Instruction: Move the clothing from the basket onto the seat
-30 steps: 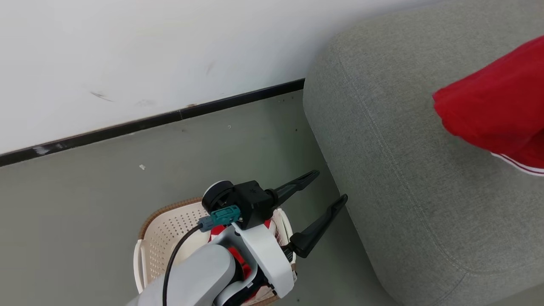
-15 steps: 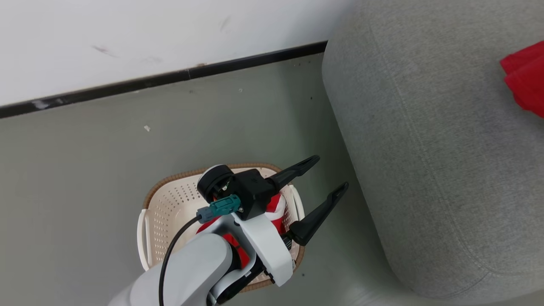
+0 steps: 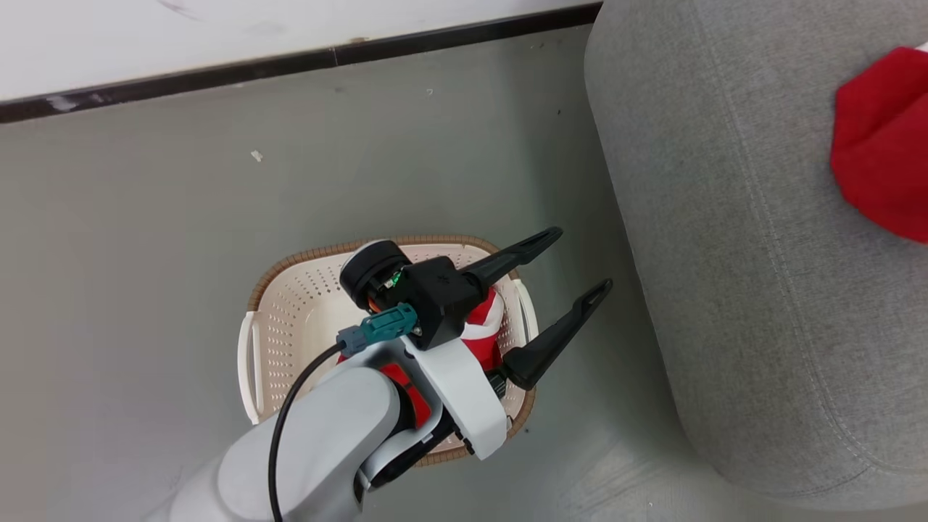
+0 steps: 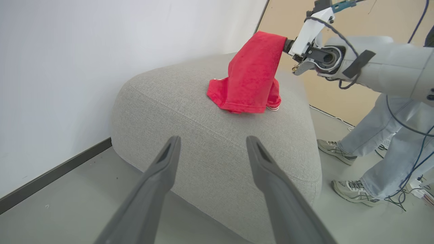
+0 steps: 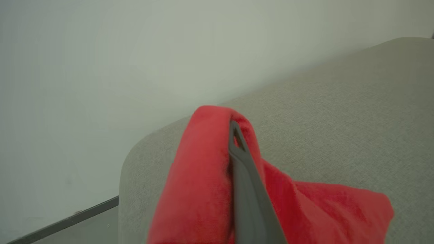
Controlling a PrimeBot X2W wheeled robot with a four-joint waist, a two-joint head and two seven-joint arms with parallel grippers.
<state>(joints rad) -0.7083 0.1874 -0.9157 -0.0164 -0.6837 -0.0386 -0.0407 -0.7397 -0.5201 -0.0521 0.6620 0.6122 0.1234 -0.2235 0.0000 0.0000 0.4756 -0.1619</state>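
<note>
Camera's tipped down over the last second, so the whole basket (image 3: 290, 255) sits mid-frame now. Clothing (image 3: 484, 322) is still inside, left gripper (image 3: 580, 259) spread wide above it. Right gripper (image 5: 236, 135) pinches another red piece (image 4: 252, 74) over the seat (image 3: 725, 217), right edge. Roughly halfway, I'd say.

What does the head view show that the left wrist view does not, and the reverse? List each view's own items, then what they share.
Head view: the basket on the floor, red clothing inside it, the left arm above it.
Left wrist view: the right tool shut on a red garment whose lower end reaches the seat, and a person's legs beside the seat.
Shared: the seat, that garment, the open left tool, the dark baseboard.
</note>
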